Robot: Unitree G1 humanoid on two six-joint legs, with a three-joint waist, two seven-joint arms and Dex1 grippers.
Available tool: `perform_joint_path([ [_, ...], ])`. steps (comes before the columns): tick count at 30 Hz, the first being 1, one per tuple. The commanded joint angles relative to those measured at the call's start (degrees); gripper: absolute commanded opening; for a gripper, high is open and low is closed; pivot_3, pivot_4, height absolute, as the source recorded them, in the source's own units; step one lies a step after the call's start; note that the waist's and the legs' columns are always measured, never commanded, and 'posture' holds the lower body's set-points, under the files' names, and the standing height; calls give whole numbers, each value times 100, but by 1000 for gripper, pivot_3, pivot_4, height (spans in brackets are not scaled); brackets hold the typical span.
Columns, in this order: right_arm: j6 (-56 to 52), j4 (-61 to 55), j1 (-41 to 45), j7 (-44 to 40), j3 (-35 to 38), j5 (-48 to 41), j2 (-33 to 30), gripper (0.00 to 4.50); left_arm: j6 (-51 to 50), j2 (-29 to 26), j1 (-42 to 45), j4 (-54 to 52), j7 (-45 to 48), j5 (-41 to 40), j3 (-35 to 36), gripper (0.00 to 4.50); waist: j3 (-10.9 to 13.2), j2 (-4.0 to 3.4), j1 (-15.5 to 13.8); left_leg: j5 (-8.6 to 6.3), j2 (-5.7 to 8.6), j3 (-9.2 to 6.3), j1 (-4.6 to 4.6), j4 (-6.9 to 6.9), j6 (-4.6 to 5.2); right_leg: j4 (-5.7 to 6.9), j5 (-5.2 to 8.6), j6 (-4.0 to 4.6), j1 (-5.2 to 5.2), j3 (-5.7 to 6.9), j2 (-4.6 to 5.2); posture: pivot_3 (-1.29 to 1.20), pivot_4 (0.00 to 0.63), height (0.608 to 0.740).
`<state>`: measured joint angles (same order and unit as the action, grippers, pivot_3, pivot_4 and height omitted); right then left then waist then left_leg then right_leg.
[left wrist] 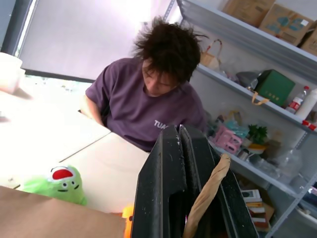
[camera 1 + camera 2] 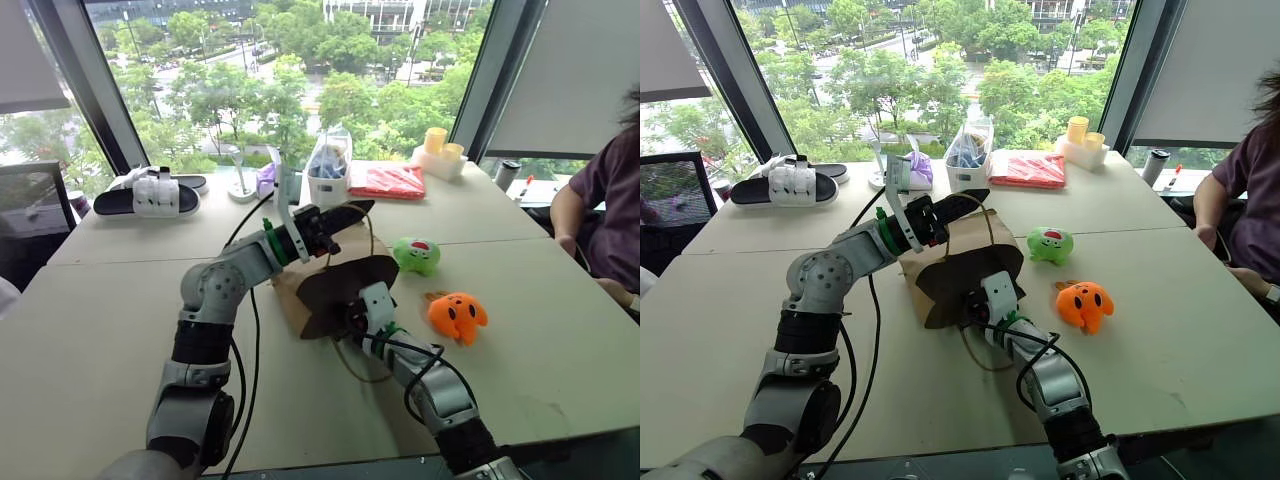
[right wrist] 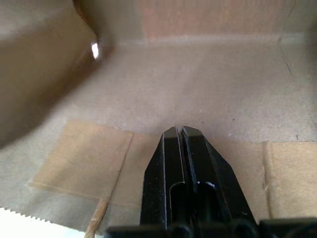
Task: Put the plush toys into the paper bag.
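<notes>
The paper bag [image 2: 960, 265] lies on its side near the middle of the worktop [image 2: 730, 330], its dark mouth turned toward the robot; the left tool [image 2: 975, 200] is raised over the bag's upper edge with its fingers pressed together, and a tan cord handle [image 1: 205, 196] runs alongside them in the left wrist view, though whether the cord is actually pinched cannot be told; the right tool [image 3: 180, 131] sits inside the bag's mouth, clenched with nothing between its fingers, brown paper and a glued patch right in front of it; the green plush toy [image 2: 1050, 244] rests on the worktop just beside the bag on the robot's right, outside it; the orange plush toy [image 2: 1084, 304] lies nearer the robot, also on the right, apart from the bag; a person in a purple shirt [image 1: 143, 111] sits at the far right edge of the worktop.
</notes>
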<state>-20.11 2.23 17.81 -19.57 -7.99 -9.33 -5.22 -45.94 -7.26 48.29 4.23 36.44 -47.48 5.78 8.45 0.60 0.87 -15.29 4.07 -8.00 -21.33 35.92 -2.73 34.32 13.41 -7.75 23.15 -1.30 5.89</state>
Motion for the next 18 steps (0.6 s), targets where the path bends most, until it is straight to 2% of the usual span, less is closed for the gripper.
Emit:
perform_joint_path([
  [1,-35,-1383,-309,-249,-40,-358,-45,0,220,-22,104,65,79,130,12,59,0,0,-2,0,0,0,-2,0,0,-1,0,0,2,0,0,0,150,740],
  [3,-271,-1913,-510,-331,-106,-447,-175,0,299,23,142,205,-34,219,54,59,0,0,-12,0,0,0,-2,0,0,-2,0,0,0,0,0,0,150,740],
  [6,-1027,-2944,-510,-344,113,-1095,-264,0,326,26,176,317,-15,262,54,59,0,0,-10,-1,0,-1,-1,0,1,-2,0,0,-2,1,0,0,150,740],
  [7,-1275,-3251,-522,-353,203,-1275,-368,259,310,20,172,315,14,252,44,16,0,0,-11,-2,0,-2,-1,1,3,-1,0,0,-2,1,0,0,150,740],
  [10,-1952,-4061,-762,-418,542,-1926,-747,1398,281,8,144,293,65,235,21,0,0,1,-14,-7,0,-4,-2,0,12,-2,0,0,-2,1,0,0,150,740],
  [13,-2438,-4637,-1027,-215,1413,-2783,-1019,2989,271,-5,133,293,108,239,7,0,0,1,-33,-21,0,-8,-2,1,37,-5,0,-1,-6,3,0,0,150,740],
  [16,-2634,-4612,-1099,107,2407,-3147,-1356,4466,249,-30,133,285,156,233,-5,0,0,2,-34,-22,1,-5,-4,7,38,-6,0,-1,-8,1,1,0,150,740],
  [18,-2730,-4385,-1193,105,2783,-3138,-1719,4466,235,-53,133,281,201,236,-20,0,0,2,-39,-22,2,-3,-2,10,39,-6,0,0,-12,1,1,0,150,740],
])
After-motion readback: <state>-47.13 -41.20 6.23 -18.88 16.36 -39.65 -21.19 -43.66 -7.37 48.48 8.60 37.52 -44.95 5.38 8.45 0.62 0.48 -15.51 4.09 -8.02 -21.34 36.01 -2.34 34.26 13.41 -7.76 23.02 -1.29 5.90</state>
